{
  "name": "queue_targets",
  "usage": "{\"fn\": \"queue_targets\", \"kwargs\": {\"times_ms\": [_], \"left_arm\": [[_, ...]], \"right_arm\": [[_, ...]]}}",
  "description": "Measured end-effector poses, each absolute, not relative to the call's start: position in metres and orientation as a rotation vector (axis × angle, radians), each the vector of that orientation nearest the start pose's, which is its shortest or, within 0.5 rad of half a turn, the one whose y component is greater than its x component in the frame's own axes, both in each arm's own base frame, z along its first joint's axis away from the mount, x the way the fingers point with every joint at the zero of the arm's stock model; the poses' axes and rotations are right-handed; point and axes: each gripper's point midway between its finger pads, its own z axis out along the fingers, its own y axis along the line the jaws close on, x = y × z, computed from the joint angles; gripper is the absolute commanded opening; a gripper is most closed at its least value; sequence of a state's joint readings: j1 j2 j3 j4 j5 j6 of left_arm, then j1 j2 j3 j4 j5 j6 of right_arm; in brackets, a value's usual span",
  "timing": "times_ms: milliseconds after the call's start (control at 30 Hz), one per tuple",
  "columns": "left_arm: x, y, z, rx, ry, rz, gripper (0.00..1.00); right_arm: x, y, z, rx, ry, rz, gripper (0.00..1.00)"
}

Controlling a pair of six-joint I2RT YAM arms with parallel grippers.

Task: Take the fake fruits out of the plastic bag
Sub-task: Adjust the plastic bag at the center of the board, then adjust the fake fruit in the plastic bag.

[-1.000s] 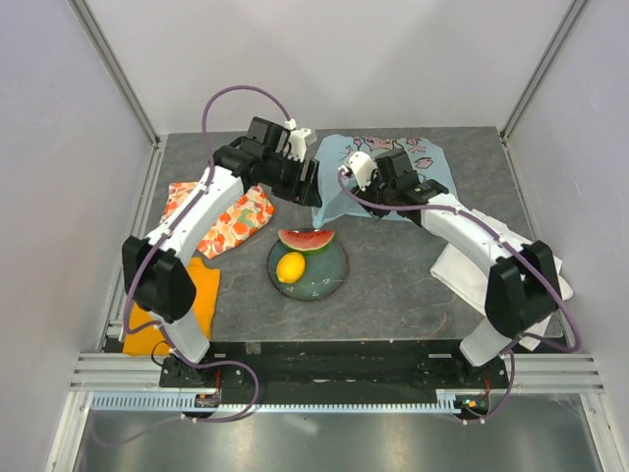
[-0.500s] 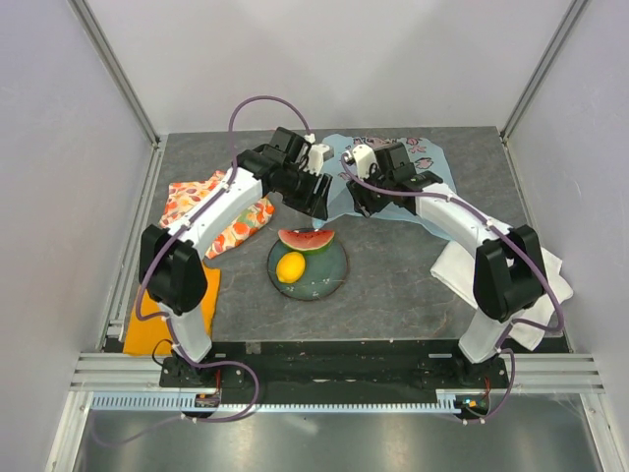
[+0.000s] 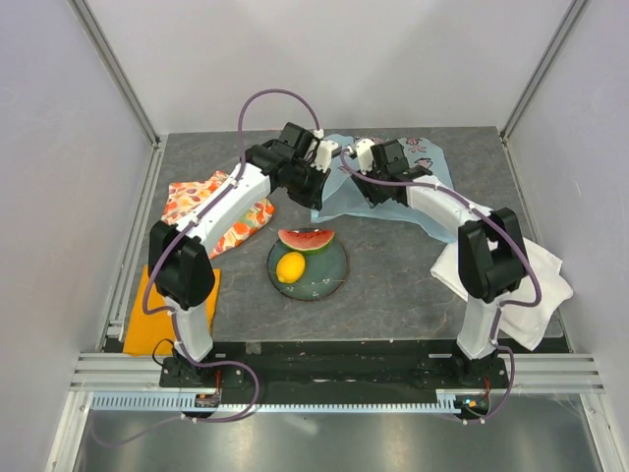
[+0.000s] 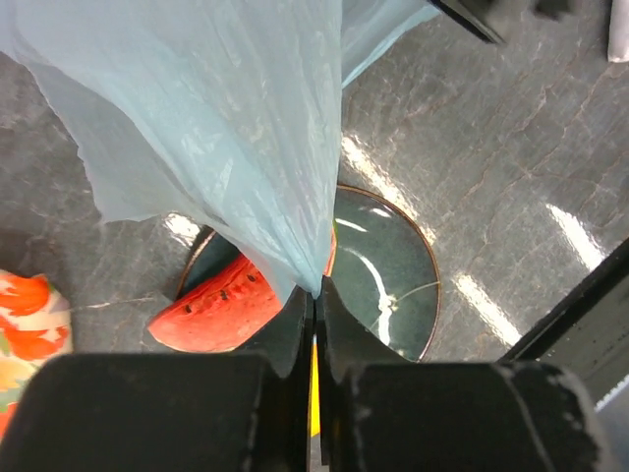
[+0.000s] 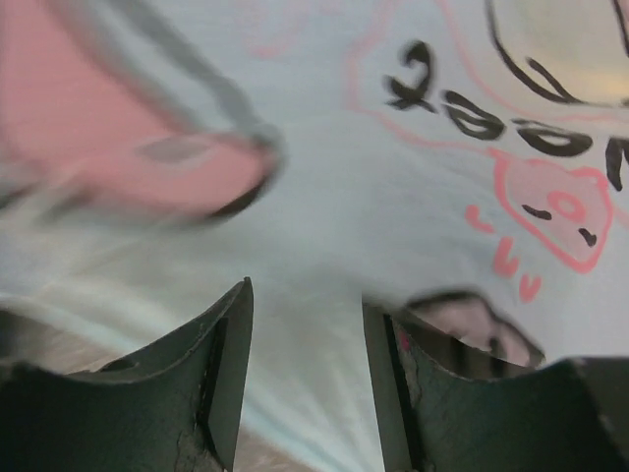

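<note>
Left wrist view: left gripper (image 4: 314, 295) clenched on the plastic bag (image 4: 226, 128).
Bag, at the surface's (image 3: 393, 285) far side, narrows lengthwise into the jaws; right gripper (image 5: 305, 300) released over its printed face.

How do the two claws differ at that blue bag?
The left gripper is shut, pinching a fold of the plastic bag; the right gripper is open, fingers apart, nothing clamped. Beyond the left gripper lie the plate and watermelon slice; the right gripper faces only the bag's print. Both work the bag.
</note>
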State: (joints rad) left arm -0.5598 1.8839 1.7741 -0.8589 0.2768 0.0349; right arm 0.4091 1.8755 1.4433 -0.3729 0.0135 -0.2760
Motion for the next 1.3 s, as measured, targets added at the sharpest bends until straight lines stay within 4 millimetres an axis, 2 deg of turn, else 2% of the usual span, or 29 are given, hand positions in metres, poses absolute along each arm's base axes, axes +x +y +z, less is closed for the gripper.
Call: {"fn": "queue_targets", "kwargs": {"times_ms": [67, 167, 333, 467, 567, 733, 800, 967, 1167, 1300], "left_arm": [[0.360, -0.278, 0.180, 0.872, 2.411, -0.537, 0.02], [0.358, -0.272, 0.200, 0.888, 2.358, -0.526, 0.02], [0.350, -0.266, 0.239, 0.906, 2.247, -0.523, 0.02], [0.349, -0.265, 0.244, 0.923, 2.224, -0.516, 0.02], [0.351, -0.267, 0.236, 0.934, 2.240, -0.518, 0.02], [0.354, -0.271, 0.221, 0.946, 2.275, -0.527, 0.02], [0.356, -0.273, 0.219, 0.949, 2.279, -0.534, 0.01], [0.359, -0.278, 0.222, 0.953, 2.266, -0.552, 0.02], [0.362, -0.286, 0.224, 0.963, 2.252, -0.588, 0.02], [0.362, -0.289, 0.226, 0.970, 2.244, -0.612, 0.02]], "right_arm": [[0.469, 0.167, 0.100, -0.751, 2.265, -0.025, 0.56], [0.492, 0.147, 0.098, -0.687, 2.276, -0.112, 0.58], [0.523, 0.127, 0.123, -0.603, 2.210, -0.188, 0.67], [0.538, 0.125, 0.140, -0.596, 2.144, -0.237, 0.72], [0.541, 0.123, 0.133, -0.624, 2.143, -0.287, 0.73], [0.539, 0.113, 0.106, -0.682, 2.189, -0.365, 0.74], [0.538, 0.109, 0.102, -0.686, 2.198, -0.381, 0.74], [0.538, 0.105, 0.097, -0.685, 2.219, -0.383, 0.73], [0.529, 0.112, 0.066, -0.718, 2.331, -0.313, 0.72], [0.525, 0.112, 0.063, -0.710, 2.355, -0.299, 0.71]]}}
